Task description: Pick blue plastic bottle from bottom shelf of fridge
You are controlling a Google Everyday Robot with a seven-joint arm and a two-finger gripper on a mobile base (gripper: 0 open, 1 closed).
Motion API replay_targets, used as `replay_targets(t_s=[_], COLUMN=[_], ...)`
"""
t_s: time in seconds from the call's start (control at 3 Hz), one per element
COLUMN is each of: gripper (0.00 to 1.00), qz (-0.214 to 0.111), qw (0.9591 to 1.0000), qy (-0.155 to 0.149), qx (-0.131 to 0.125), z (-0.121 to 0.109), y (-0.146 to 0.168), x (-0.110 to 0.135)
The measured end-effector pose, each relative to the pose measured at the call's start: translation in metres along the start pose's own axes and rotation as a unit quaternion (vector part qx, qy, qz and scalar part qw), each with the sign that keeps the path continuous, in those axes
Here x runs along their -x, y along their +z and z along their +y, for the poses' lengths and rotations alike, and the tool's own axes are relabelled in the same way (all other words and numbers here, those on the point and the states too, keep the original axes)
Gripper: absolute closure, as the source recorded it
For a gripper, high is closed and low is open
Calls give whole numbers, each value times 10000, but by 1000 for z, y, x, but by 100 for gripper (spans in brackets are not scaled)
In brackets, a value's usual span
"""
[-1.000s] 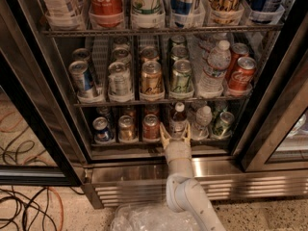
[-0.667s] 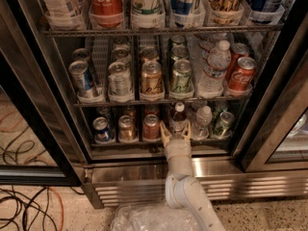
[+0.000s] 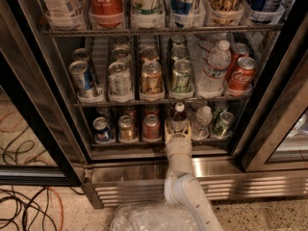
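Note:
The fridge point(image 3: 269, 129) stands open in front of me. The blue plastic bottle point(image 3: 179, 116), white-capped with dark contents, stands upright on the bottom shelf point(image 3: 159, 143), in the fourth lane from the left. My gripper point(image 3: 178, 129) reaches in from below at the shelf's front edge. Its fingers point(image 3: 168, 127) stand apart on either side of the bottle's lower body, with a small gap to it. The bottle's base is hidden behind the gripper.
Three cans point(image 3: 127, 128) stand left of the bottle. A clear water bottle point(image 3: 202, 121) and a green can point(image 3: 223, 123) stand right of it. The middle rack point(image 3: 144, 101) hangs just above. The steel grille point(image 3: 250, 184) lies below, cables point(image 3: 24, 206) on the floor at left.

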State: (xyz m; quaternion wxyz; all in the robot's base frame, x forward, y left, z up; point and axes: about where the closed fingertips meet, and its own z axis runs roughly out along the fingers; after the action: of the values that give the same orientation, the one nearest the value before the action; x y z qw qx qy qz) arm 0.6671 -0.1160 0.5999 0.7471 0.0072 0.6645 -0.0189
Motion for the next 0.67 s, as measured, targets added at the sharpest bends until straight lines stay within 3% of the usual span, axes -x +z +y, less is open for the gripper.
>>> replay_targets(t_s=[0.67], gripper=[99], qz=[-9], qw=[10000], qy=[3], qx=[-91], z=[-4], y=[1], x=[-2])
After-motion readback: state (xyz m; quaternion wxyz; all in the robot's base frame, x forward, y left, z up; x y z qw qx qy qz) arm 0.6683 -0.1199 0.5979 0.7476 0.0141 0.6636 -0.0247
